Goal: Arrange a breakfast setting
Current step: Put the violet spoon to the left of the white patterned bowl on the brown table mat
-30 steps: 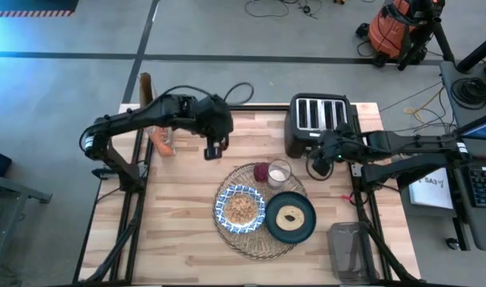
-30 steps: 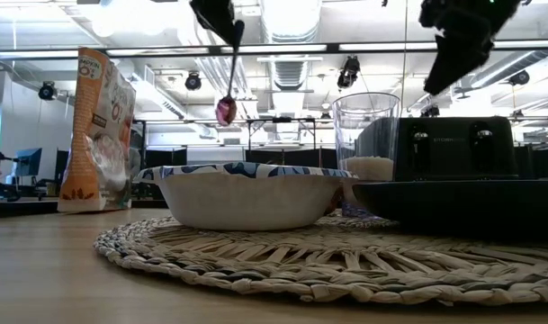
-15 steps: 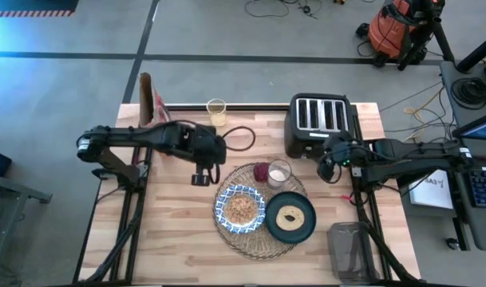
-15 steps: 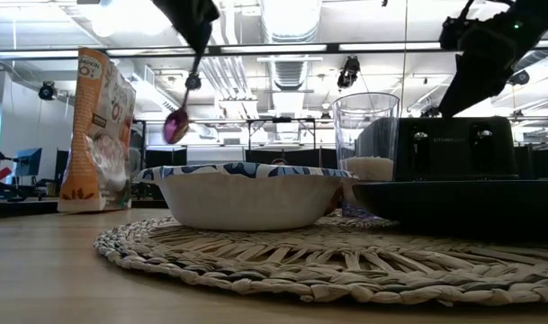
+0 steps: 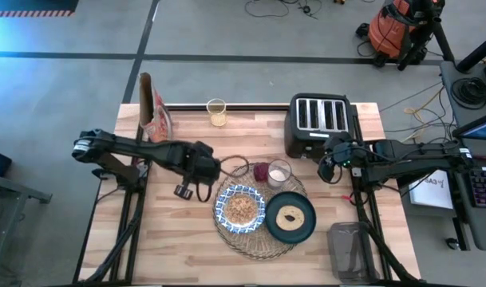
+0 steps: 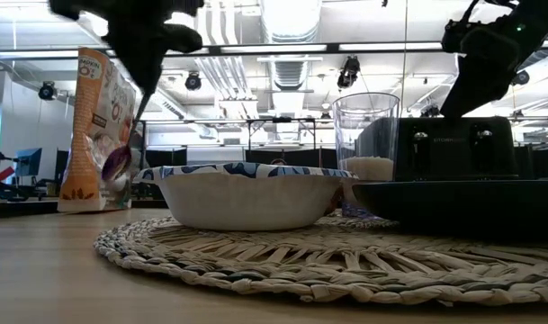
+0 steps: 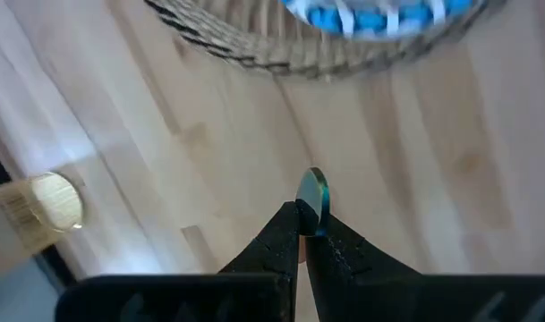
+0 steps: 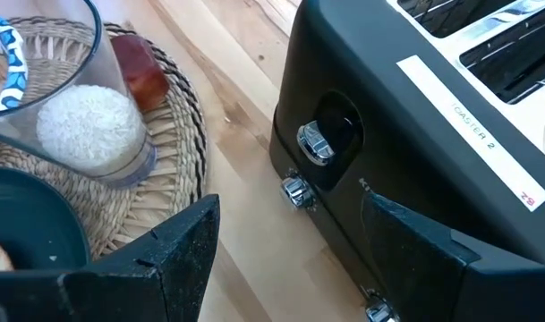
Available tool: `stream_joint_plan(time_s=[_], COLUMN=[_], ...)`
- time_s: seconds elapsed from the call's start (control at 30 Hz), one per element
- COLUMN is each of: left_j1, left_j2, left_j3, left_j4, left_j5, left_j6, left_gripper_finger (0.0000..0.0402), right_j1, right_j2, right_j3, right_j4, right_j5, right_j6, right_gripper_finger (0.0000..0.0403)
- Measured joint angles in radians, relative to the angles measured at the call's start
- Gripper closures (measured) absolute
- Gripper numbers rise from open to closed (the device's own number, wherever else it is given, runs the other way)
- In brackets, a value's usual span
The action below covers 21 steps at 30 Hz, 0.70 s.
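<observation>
The round woven straw placemat [image 5: 258,239] lies near the table's middle. On it stand the blue-and-white bowl [image 5: 241,208] with cereal, the dark teal plate [image 5: 291,218] with a round piece of bread, and the clear glass [image 5: 279,172] with something white in its bottom. My left gripper [image 5: 185,190] is left of the placemat, shut on a spoon [image 6: 118,162]. My right gripper [image 5: 326,167] is open and empty in front of the toaster; its fingers [image 8: 281,259] stand wide apart. My left gripper pinches the spoon's handle near its top end [image 7: 312,199] between its two fingers. The fingers point down. The spoon hangs below them, handle [image 6: 137,112] slanting, bowl end [image 6: 117,164] lowest and clear of the table.
The black four-slot toaster [image 5: 318,123] stands at the far right. The orange-brown cereal bag [image 5: 155,118] and a small glass of yellow liquid [image 5: 217,112] stand at the far edge. A dark red thing [image 5: 262,172] lies beside the glass. A grey container [image 5: 350,251] sits off the near right corner.
My left gripper has gone down and toward the table's near-left with the spoon, from beyond the placemat to its left side; the spoon still hangs bowl-down. My right gripper has drawn back a little toward the table's right edge and then kept still.
</observation>
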Motion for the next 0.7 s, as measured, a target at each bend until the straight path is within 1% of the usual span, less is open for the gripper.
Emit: stream_joint_plan(time_s=[0.17,0.3,0.53,0.7], left_j1=[-0.054,-0.088,-0.157,-0.212], left_j2=[0.001,0.004,0.008,0.021], left_j3=[-0.071,-0.099,-0.116,-0.143], left_j4=[0.015,0.047,0.124,0.151], left_j5=[-0.115,-0.12,-0.124,-0.19], left_j6=[0.138,0.251,0.372,0.461], left_gripper_finger=[0.0401,0.0401,0.0401,0.0401], right_j1=[0.0,0.0,0.0,0.0], right_j2=[0.003,0.003,0.007,0.008], right_j3=[0.0,0.0,0.0,0.0], right_j4=[0.0,0.0,0.0,0.001], right_j5=[0.0,0.0,0.001,0.001], right_j6=[0.0,0.0,0.0,0.0], right_gripper_finger=[0.0142,0.0142,0.0142,0.0142])
